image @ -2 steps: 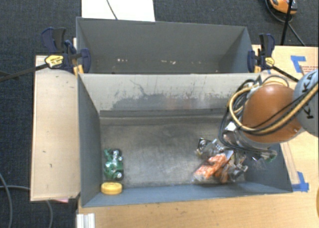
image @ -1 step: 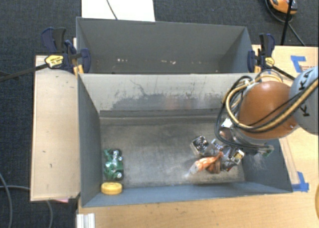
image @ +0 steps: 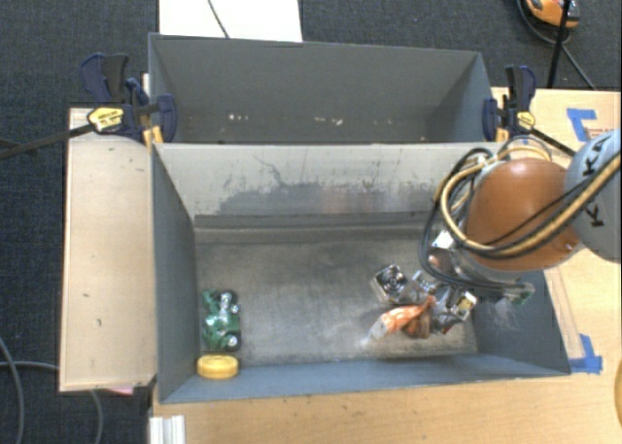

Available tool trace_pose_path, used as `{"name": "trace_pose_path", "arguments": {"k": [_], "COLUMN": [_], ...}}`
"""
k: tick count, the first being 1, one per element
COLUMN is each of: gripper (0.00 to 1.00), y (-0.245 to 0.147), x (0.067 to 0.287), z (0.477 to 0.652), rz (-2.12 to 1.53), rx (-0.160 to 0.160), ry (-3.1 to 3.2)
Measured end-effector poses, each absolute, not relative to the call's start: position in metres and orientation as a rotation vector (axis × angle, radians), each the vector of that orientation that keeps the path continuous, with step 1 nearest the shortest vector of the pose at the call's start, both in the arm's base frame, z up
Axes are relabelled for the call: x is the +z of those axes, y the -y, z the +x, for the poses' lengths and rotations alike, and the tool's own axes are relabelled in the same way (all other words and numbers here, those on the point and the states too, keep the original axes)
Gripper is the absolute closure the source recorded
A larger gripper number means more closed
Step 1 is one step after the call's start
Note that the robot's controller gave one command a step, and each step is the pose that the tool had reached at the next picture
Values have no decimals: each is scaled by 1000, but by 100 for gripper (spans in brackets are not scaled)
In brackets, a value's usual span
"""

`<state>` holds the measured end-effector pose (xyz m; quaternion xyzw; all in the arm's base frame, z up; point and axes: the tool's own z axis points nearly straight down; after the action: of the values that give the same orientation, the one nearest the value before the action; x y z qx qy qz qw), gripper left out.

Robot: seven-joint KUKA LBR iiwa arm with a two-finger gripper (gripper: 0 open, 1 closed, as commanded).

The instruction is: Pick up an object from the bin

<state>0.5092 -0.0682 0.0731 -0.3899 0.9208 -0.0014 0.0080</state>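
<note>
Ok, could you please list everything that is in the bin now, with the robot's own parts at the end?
bin: one, grey metal, centre of the view
green patterned thing: one, green with pale marks, front left of the floor
round cap: one, yellow, front left corner, just in front of the green thing
shiny small thing: one, silvery, right part of the floor
orange and white thing: one, front right, beside the gripper
arm cover: one, orange-brown, with cables, at the right
gripper: one, dark, low over the front right floor

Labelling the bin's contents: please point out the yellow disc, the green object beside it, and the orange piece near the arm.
yellow disc point(image: 218, 366): camera view, middle of its top face.
green object point(image: 220, 320): camera view, its middle.
orange piece point(image: 406, 316): camera view, its orange middle.
</note>
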Motion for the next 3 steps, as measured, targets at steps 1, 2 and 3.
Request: {"name": "trace_pose_path", "arguments": {"k": [1,2,3], "gripper": [100,100,100], "y": [68,68,68], "x": [77,93,117], "z": [508,505,505], "rz": [-1220,-1222,-1221], "rx": [0,9,8], "ry": [-2886,-2899,-2899]}}
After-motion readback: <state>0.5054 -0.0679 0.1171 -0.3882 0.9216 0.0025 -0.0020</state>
